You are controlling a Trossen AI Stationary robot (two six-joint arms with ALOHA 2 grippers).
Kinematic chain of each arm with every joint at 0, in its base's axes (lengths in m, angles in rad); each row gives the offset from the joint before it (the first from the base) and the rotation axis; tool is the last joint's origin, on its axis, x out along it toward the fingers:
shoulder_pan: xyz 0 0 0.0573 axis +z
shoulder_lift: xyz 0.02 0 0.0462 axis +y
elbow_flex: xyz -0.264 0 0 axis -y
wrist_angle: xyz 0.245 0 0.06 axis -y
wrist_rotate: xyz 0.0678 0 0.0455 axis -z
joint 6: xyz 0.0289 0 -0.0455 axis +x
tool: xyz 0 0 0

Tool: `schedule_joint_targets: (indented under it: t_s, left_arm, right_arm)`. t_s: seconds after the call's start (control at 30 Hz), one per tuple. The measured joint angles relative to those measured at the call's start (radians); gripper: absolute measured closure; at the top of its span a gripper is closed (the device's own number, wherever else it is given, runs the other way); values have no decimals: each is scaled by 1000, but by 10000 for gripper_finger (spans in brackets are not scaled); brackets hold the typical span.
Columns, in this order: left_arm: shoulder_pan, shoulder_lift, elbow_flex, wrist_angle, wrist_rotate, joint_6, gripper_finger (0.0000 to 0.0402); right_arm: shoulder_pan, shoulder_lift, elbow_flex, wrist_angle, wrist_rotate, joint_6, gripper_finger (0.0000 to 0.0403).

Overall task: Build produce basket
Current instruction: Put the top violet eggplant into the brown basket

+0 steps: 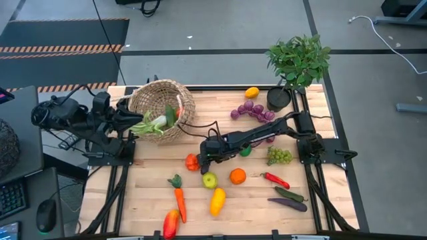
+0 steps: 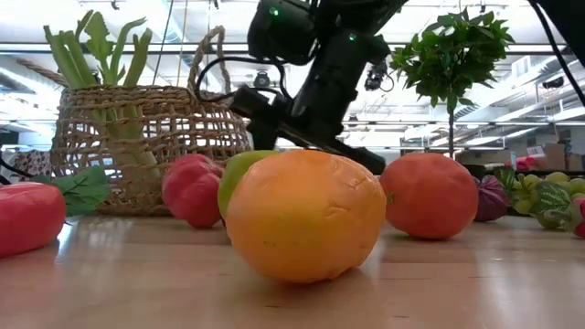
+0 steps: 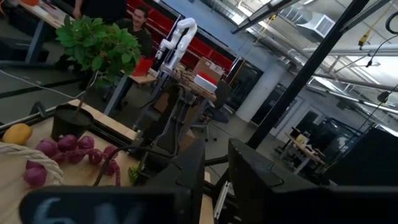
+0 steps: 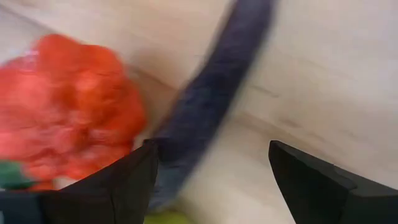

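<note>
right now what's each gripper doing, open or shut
left gripper: by the basket, partly open
right gripper: open, empty, over the red bell pepper

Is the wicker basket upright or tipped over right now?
Upright. From above, the basket stands upright, its mouth facing up, and a leek spills over its rim.

Potted plant [image 1: 298, 61] leafy green in small black pot [image 1: 278, 99], far right corner of wooden table [image 1: 147, 193]. Dark wire-mesh basket [image 1: 7, 148], keyboard [image 1: 8, 197] and mouse [image 1: 45, 215] left of table. Person seated in room behind [image 3: 140, 25]
</note>
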Motion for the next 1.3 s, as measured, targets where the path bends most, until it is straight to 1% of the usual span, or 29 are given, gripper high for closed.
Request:
schedule_joint_targets:
  t_s: [0.1, 0.23, 0.33, 0.43, 0.63, 0.93, 1.07, 1.3]
  left_arm:
    - [0, 0, 0, 10, 0, -2, 324]
    - [0, 1, 0, 10, -5, -2, 330]
    - [0, 1, 0, 10, -13, -23, 332]
    - [0, 1, 0, 10, -16, -43, 331]
    - [0, 17, 0, 11, -16, -80, 335]
    - [0, 47, 0, 11, -15, -100, 340]
    - [0, 54, 0, 11, -15, -106, 344]
    - [0, 54, 0, 10, 29, -144, 346]
  right_arm:
    - [-6, -4, 1, -47, 2, -45, 94]
    - [-15, -4, 1, -45, 6, -87, 94]
    - [-25, -2, 0, -2, 6, -89, 94]
    - [-32, -1, -2, 46, -22, -78, 94]
    - [-28, -1, -2, 37, -38, -56, 94]
    - [-29, -4, -50, 61, -21, -71, 96]
    - [-28, -5, -51, 56, -1, -73, 117]
    - [-28, -5, -51, 46, 3, -91, 184]
